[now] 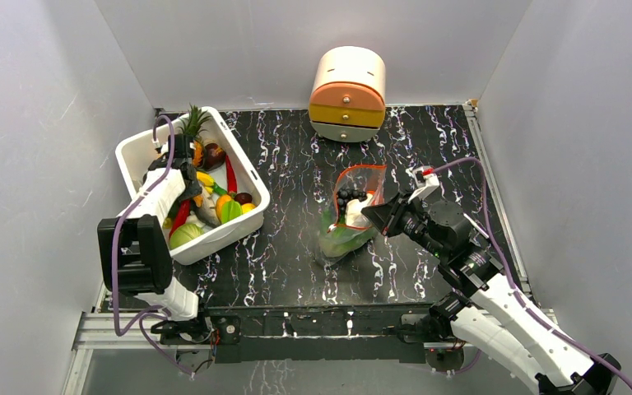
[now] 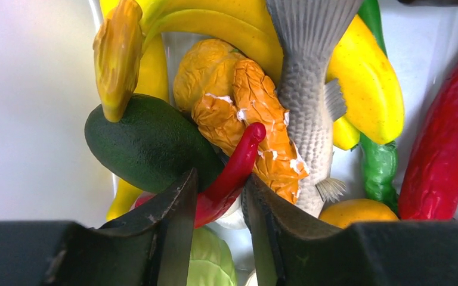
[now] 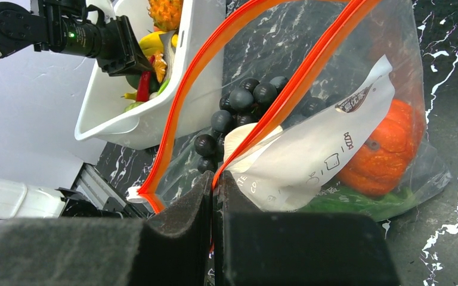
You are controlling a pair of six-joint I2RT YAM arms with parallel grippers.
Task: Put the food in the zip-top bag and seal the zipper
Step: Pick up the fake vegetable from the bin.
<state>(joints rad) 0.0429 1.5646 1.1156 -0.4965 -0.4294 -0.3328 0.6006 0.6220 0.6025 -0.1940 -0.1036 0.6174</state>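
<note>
White label [image 3: 310, 149] inside the zip-top bag [image 3: 414, 65]: brown logo and small print, none of it legible.

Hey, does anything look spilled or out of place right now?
Nothing stands out: food sits in the tub or the bag, whose mouth gapes only because the right gripper pinches its zipper.

Clear crinkly plastic bag [image 3: 358, 65]; glossy red chilli [image 2: 234, 171].

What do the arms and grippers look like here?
Same build: left arm and right arm have white shells, black joints and a purple cable each. The left gripper and right gripper each have two black wedge-shaped fingers; the right's look matte and grainy.
</note>
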